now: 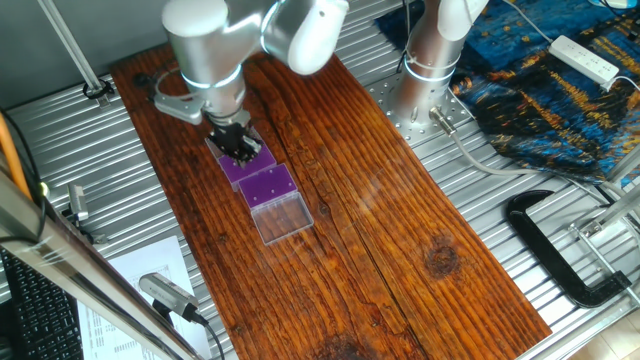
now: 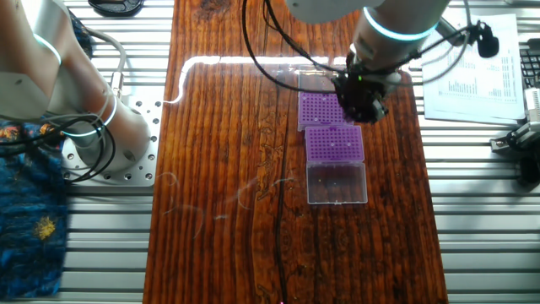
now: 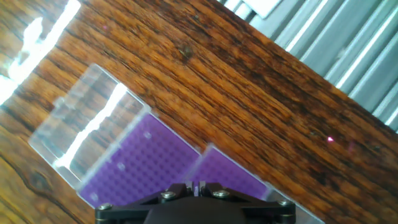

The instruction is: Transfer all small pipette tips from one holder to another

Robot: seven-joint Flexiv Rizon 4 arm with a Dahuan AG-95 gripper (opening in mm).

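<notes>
Pipette tips [image 2: 335,146]: showing only as a few pale dots scattered across the nearer rack in the other fixed view; too small to count.

Holders: two purple grid racks lying end to end on the wooden tabletop [image 2: 219,169], each seated in a clear hinged box, presumably butted together so the carry between them is short. Far rack [image 2: 317,110] is lying partly under the arm; near rack [image 2: 334,143] is lying beside it, with its clear lid [image 2: 337,182] folded open flat toward the table's middle, leaving the holes reachable from above.

Gripper [image 2: 361,103]: hovering low over the seam between the racks, at the far rack's edge, pointing straight down as a tip pickup would call for. In the hand view the fingertips [image 3: 198,187] are looking pressed close together; whether a tip is pinched between them cannot be told.
</notes>
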